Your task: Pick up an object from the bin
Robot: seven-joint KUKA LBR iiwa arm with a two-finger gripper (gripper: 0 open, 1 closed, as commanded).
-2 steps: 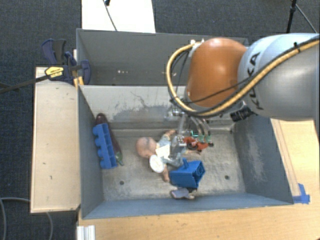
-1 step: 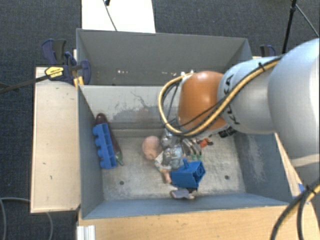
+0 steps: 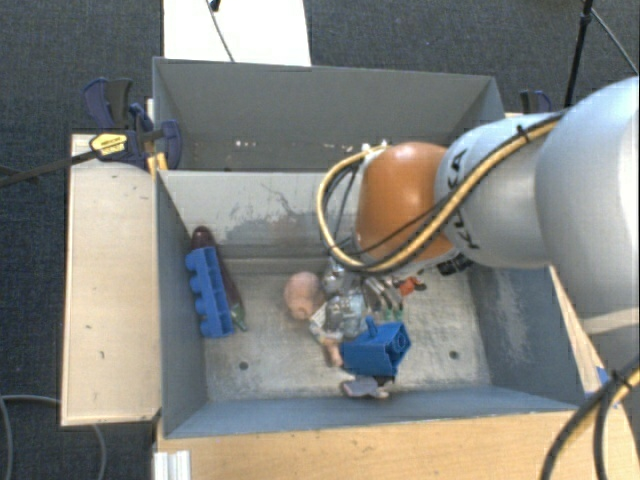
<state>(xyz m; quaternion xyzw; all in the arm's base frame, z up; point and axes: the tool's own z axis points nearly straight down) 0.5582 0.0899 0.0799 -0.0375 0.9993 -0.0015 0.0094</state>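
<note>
Nearest the front wall of the grey metal bin (image 3: 300,118) lies a small pale pinkish scrap (image 3: 365,390), too small to identify. Just behind it, touching or nearly so, sits a chunky blue plastic block (image 3: 380,350), roughly cube-shaped, in the middle of the bin floor towards the front.

The gripper (image 3: 346,313) stands directly over the block's rear left corner, close against it. Whether contact is made cannot be confirmed. The claw's state cannot be told: its metal parts merge with small pale and orange oddments heaped beneath it, and the block covers its lower end.

Just left of the gripper rests a rounded flesh-pink lump (image 3: 300,294), apart from the block. Well to the left, along the side wall, lies a long blue studded plastic brick (image 3: 208,293), with a dark brown rounded piece (image 3: 203,237) showing past its far end, mostly hidden.

Farther back, the orange wrist cover (image 3: 400,208) and a looped yellow-and-black cable (image 3: 335,198) mask the floor to the right. A small red item (image 3: 405,286) shows under the cover, indistinct.
</note>
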